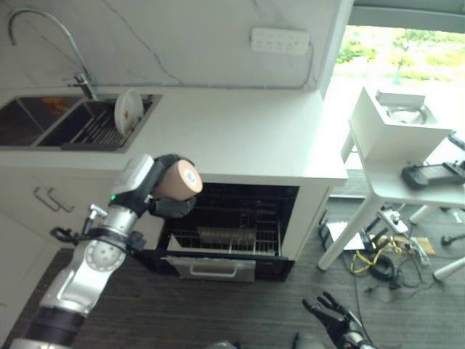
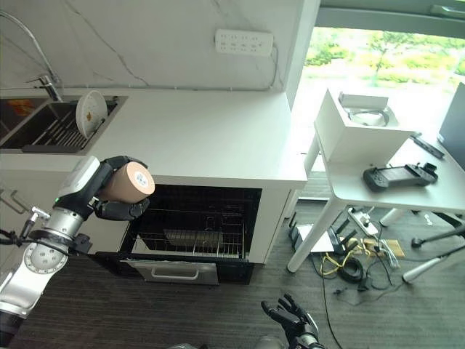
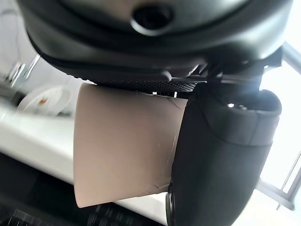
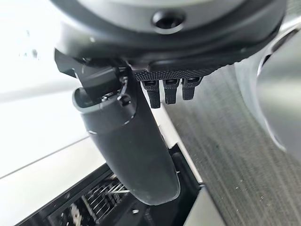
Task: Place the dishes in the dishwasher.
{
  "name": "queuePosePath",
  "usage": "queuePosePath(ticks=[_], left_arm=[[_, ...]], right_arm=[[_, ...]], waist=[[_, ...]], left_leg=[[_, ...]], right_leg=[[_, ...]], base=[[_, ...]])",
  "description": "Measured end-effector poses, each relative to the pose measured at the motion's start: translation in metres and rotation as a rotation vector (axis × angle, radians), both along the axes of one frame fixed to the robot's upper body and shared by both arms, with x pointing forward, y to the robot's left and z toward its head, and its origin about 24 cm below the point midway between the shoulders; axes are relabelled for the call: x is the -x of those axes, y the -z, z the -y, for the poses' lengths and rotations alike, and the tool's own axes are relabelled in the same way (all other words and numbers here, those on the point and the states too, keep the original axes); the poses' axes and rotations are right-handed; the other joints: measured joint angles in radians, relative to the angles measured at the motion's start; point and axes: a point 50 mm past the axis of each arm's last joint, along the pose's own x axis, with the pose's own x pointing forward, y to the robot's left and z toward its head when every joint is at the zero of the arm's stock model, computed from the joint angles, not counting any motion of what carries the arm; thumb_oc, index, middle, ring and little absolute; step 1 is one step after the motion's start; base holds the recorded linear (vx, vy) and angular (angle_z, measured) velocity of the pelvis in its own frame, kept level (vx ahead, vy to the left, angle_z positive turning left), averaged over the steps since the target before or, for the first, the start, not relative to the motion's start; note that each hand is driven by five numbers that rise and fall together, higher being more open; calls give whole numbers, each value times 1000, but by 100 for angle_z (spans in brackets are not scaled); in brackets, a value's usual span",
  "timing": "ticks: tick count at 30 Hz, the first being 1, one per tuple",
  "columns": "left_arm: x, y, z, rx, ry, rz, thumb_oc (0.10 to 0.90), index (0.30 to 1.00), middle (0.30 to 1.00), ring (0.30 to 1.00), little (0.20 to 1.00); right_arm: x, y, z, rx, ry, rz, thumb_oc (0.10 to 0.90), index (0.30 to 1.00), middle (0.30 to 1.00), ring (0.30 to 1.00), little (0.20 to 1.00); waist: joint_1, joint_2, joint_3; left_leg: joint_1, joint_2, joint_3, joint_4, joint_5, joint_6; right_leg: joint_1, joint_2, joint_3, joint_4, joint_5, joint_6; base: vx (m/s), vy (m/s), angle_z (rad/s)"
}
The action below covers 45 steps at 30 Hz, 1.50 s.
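The left robot hand (image 1: 168,195) grips a tan, smooth-sided cup (image 1: 178,181). It should be lowered gently, mouth down, between the wire prongs of the open dishwasher's pulled-out rack (image 1: 225,234). The right robot hand (image 1: 336,320) hangs relaxed, empty.

Daylight floods from the window (image 1: 407,51), glaring beyond the left hand (image 3: 221,155); wrist views look blurred close up, perhaps overexposed.

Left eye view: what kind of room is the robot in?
Most likely a kitchen: a sink with a tap, a white plate in its rack, and an open dishwasher under the counter.
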Motion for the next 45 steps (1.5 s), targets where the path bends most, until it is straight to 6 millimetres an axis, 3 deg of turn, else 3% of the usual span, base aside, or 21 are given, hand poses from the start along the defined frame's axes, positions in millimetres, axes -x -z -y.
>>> queuePosePath(ticks=[1,2,3,6,13,15,20,22,23,24,25,26,28,30,32,33,34,35,38,41,45], left_arm=[[0,0,0,-2,-4,-2,400,300,300,300,300],[-1,0,0,-6,-5,-2,400,300,300,300,300],[-7,-3,7,-13,9,5,400,300,300,300,300],[-11,-8,15,-16,43,28,400,300,300,300,300],[-4,-3,6,-17,8,25,400,300,300,300,300],[-3,-4,5,-18,2,26,400,300,300,300,300],[-3,-9,2,-35,10,33,400,300,300,300,300],[-3,-10,2,-32,12,34,400,300,300,300,300],[-4,-11,3,-30,14,41,400,300,300,300,300],[-5,-14,3,-32,19,49,400,300,300,300,300],[-5,-15,4,-32,32,53,400,300,300,300,300],[-5,-16,5,-28,43,58,400,300,300,300,300],[-6,-19,8,6,65,67,400,300,300,300,300],[-6,-16,8,15,60,58,400,300,300,300,300],[-8,-16,12,38,68,70,400,300,300,300,300],[-10,-16,16,55,77,77,400,300,300,300,300],[-13,-20,18,52,84,91,400,300,300,300,300],[-14,-23,19,51,88,99,400,300,300,300,300],[-16,-21,15,95,72,81,400,300,300,300,300],[-18,-11,19,308,63,42,400,300,300,300,300],[-12,36,60,837,134,-144,400,300,300,300,300]], right_arm=[[3,1,0,-2,-18,-8,800,900,900,900,900],[5,2,2,2,-31,-15,800,900,900,900,900],[6,2,10,20,-34,-25,800,900,900,900,900],[6,0,17,38,-38,-26,800,900,900,900,900],[-6,-3,17,44,-42,-5,800,900,900,900,900],[-8,-4,19,49,-44,0,800,900,900,900,900],[-8,-6,26,59,-54,6,800,900,900,900,900],[-7,-6,26,54,-59,7,800,900,900,900,900],[-7,-6,26,52,-61,10,800,900,900,900,900],[-8,-5,22,44,-62,16,800,900,900,900,900],[-12,-7,21,42,-63,35,800,900,900,900,900],[-14,-8,26,51,-50,45,800,900,900,900,900],[-18,-15,48,116,0,61,800,900,900,900,900],[-18,-25,71,190,2,73,800,900,900,900,900],[-16,-31,78,217,-1,103,800,900,900,900,900],[-14,-33,82,225,4,104,800,900,900,900,900],[-14,-29,75,200,20,97,800,900,900,900,900],[-8,-23,66,171,24,82,800,900,900,900,900],[4,-5,34,77,37,39,800,900,900,900,900],[-2,-4,11,30,70,77,800,900,900,900,900],[-25,-39,27,120,245,293,800,900,900,900,900]], waist=[[-9,-9,5],[-8,-32,6],[-5,-36,10],[0,-3,31],[38,2,35],[38,-1,36],[28,-2,37],[23,-5,39],[20,-16,45],[12,-41,63],[10,-70,76],[5,-68,83],[7,-17,118],[5,18,131],[-23,26,127],[-30,47,119],[-45,19,120],[-46,-1,112],[-41,-10,108],[-28,-6,103],[-53,-17,57]], left_leg=[[5,-12,5,-34,29,3],[19,-41,25,-63,45,8],[20,-68,22,-77,50,17],[31,-82,7,-104,73,22],[55,-99,-17,-146,94,0],[54,-101,-17,-146,95,-7],[61,-104,-22,-159,95,-15],[73,-111,-23,-180,111,-47],[81,-114,-10,-187,108,-86],[80,-91,43,-133,89,-75],[72,-34,30,-82,86,-100],[56,17,4,-60,89,-119],[-6,138,-53,-42,98,-176],[-39,185,-53,-41,119,-193],[-16,164,-56,-60,130,-182],[20,153,-61,-97,170,-171],[34,123,-48,-122,167,-194],[39,94,-42,-141,167,-179],[42,54,-36,-143,159,-149],[56,48,-30,-144,154,-142],[48,72,-13,-140,150,-155]], right_leg=[[6,48,-21,3,-52,-55],[20,58,-31,-25,-67,-86],[30,59,-4,-55,-66,-107],[49,60,5,-74,-64,-118],[61,49,-16,-64,-61,-170],[58,42,-19,-50,-64,-190],[57,38,-24,-26,-80,-197],[65,27,-28,-28,-80,-200],[67,11,-33,-36,-82,-214],[75,-18,-40,-35,-84,-219],[79,-46,-34,-37,-86,-213],[79,-50,-29,-40,-85,-203],[80,-47,-27,-34,-86,-198],[64,-74,-5,-6,-79,-148],[69,-105,14,-2,-76,-96],[67,-103,24,6,-79,-65],[63,-131,43,25,-84,-41],[64,-152,57,-1,-73,-21],[104,-181,71,-86,-20,24],[118,-185,73,-103,-15,35],[96,-157,92,-106,-10,26]], base=[[11,-71,-9],[35,-112,-5],[51,-144,2],[50,-134,23],[61,-92,13],[40,-44,5],[22,-29,3],[21,-16,16],[-1,22,31],[-16,138,35],[-13,245,35],[1,258,20],[3,239,-3],[36,258,-34],[47,126,-17],[29,66,-1],[32,80,1],[14,42,8],[1,21,9],[-12,1,-1],[-28,-25,-21]])
